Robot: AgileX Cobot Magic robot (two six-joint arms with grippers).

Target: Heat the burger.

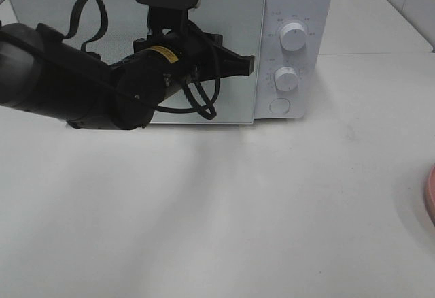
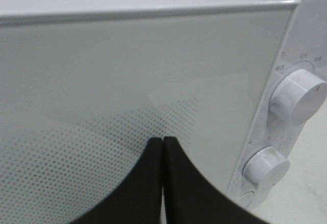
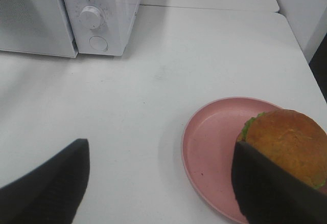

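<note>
**Burger beside the right pincer, microwave door slightly ajar ahead of the left**

Nearest the right gripper (image 3: 158, 183), the burger (image 3: 286, 144) sits on the pink plate (image 3: 209, 152), just beside one of the spread fingers (image 3: 271, 193), which overlaps its near edge in the wrist view. The jaws stand wide and hold nothing. Whether that finger touches the bun or merely hangs above it I cannot tell from this angle. The burger is round, so no long axis constrains the approach. The right arm is clearly the nearer one to it.

Farther off, ahead of that pincer and across bare table (image 1: 217, 209), stands the microwave (image 1: 292, 12).

The left gripper (image 2: 162, 147) is pressed together, empty, its tips close to the slightly ajar microwave door (image 2: 127, 81), the two knobs (image 2: 299, 96) off to one side. Judged from this, the door must open wider before the burger can travel in.
</note>
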